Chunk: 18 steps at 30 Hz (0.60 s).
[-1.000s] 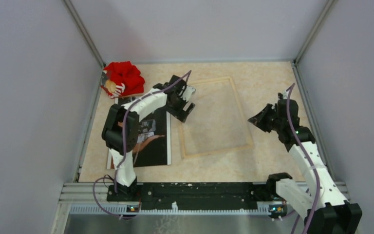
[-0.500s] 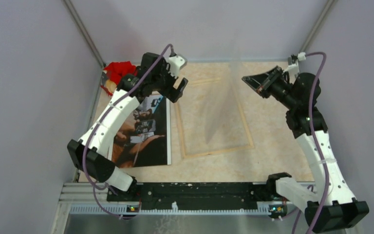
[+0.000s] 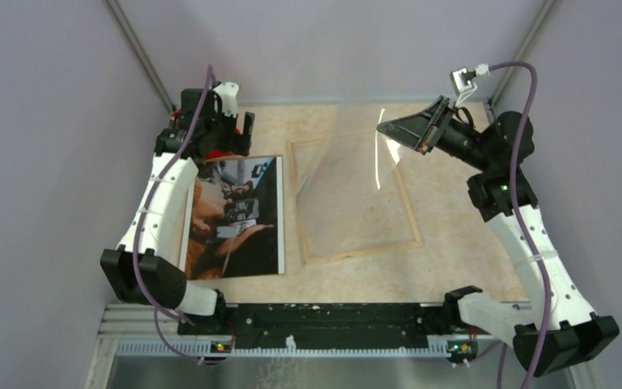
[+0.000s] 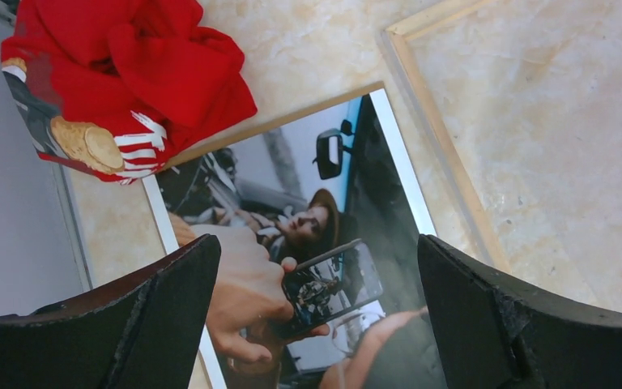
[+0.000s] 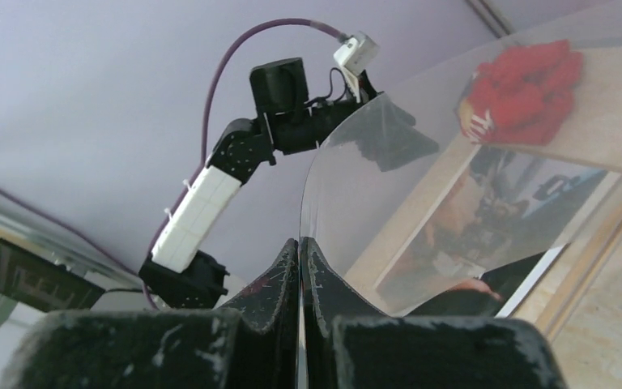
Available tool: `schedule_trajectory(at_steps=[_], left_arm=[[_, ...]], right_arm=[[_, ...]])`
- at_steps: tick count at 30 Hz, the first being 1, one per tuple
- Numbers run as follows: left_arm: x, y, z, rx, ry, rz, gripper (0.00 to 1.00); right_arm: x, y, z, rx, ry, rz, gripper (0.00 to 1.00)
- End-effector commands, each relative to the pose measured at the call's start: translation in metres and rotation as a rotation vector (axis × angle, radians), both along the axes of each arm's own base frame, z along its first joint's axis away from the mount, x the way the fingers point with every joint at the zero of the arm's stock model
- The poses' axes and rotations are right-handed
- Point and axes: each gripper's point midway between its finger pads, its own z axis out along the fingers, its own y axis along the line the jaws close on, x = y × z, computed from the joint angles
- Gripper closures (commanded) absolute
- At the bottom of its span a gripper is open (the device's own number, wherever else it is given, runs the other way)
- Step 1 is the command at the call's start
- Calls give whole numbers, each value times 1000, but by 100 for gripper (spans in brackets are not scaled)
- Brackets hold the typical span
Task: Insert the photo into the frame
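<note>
Photo (image 3: 239,215): glossy print, face up, flat on table (image 3: 453,243), just left of frame (image 3: 360,250). Judged light, thin, flexible, slippery and easily creased; best taken at an edge or corner. Left gripper (image 4: 316,251): fingers wide apart above the photo's far end, near red cloth (image 4: 138,73). Right gripper (image 5: 300,259): pinching clear sheet (image 3: 348,186), tilted over the frame.
</note>
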Motion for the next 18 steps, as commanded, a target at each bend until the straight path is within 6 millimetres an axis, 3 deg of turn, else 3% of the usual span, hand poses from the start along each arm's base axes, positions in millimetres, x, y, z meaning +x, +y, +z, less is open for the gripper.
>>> schedule_trajectory(at_steps=[1, 5, 8, 10, 13, 15, 16, 18], left_arm=[[-11, -1, 23, -48, -75, 3, 2], [-14, -1, 21, -52, -70, 6, 1], [-14, -2, 16, -54, -57, 3, 1], [-15, -3, 11, -56, -47, -1, 1], [-18, -6, -1, -53, -18, -32, 2], [-22, -8, -15, -32, 7, -71, 1], [-24, -8, -26, -15, 27, -91, 1], [-32, -8, -50, 26, 79, -152, 2]], right_arm=[[-20, 11, 30, 43, -131, 122, 100], [-19, 12, 17, 34, -108, 127, 100], [-6, 8, -19, 2, -18, 47, 100], [8, 2, -63, -32, 80, -42, 100], [25, -18, -147, -120, 229, -225, 100], [27, -30, -197, -141, 304, -312, 100], [24, -38, -231, -159, 371, -357, 100], [21, -55, -271, -173, 462, -462, 100]])
